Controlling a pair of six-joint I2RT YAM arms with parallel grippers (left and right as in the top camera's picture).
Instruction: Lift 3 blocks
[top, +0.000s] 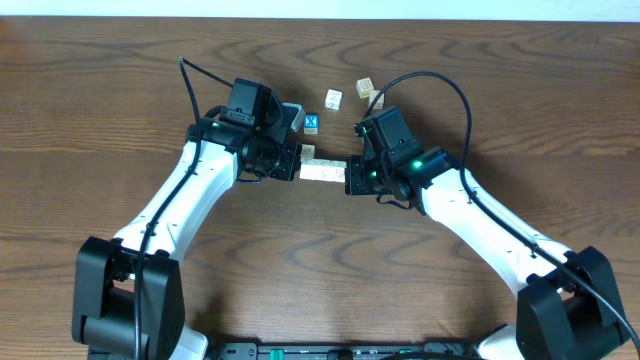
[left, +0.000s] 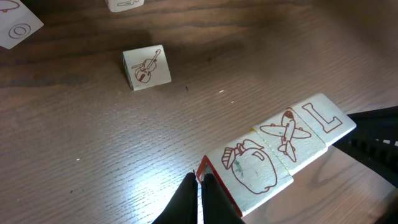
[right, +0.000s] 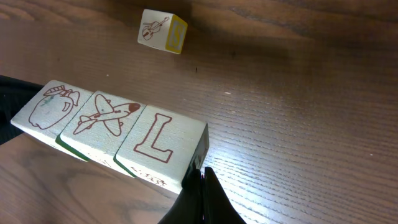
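Note:
Three cream blocks form one straight row, pinched end to end between my two grippers. Their top faces show an apple, a plane and a letter L. The left gripper is shut, its tip pressed against the red-edged end of the apple block. The right gripper is also shut, with its tip against the end of the L block. The row appears to hang slightly above the table, with a shadow under it. Neither gripper has anything between its fingers.
A loose cube with a violin drawing lies on the table behind the row. Farther back lie a blue-faced cube with a white X and three more cubes. The wooden table spreads out on all sides.

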